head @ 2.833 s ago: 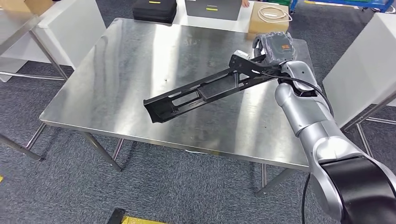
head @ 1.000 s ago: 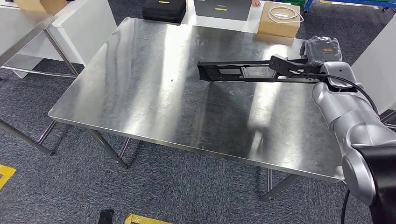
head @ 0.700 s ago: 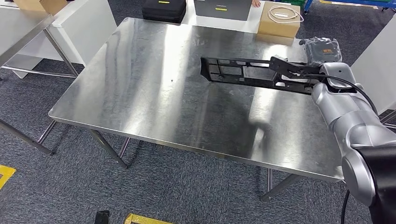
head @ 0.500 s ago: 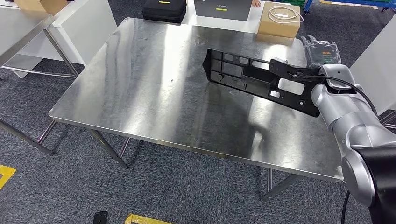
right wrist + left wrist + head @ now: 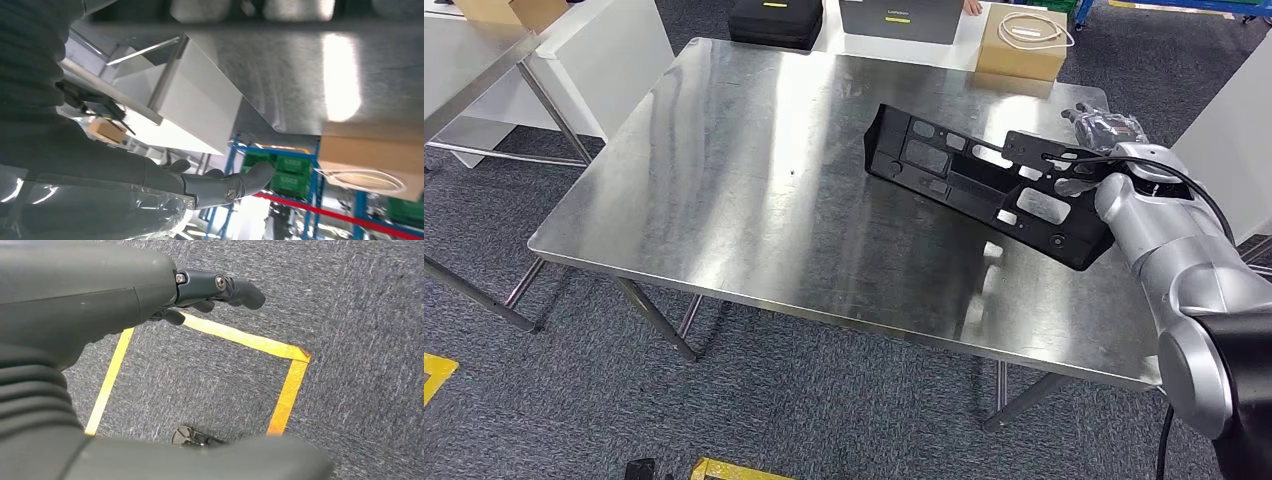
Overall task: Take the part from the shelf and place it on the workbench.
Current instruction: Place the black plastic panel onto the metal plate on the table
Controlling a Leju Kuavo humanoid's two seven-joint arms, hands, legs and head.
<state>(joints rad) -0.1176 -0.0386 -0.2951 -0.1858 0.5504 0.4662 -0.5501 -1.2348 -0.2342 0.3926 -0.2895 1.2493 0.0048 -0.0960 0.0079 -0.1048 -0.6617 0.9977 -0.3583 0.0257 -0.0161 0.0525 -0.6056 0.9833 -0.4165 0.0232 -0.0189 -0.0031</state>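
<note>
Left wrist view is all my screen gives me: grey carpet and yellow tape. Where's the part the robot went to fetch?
Observer: The head view has the black part over the right side of the steel workbench, tilted with one long edge raised.
Operator: Is a hand holding it?
Observer: The right hand is by the part's right end. I can't tell from that view whether it touches.
Operator: Any closer look?
Observer: The right wrist view shows that hand's fingers stretched out, with nothing between them.
</note>
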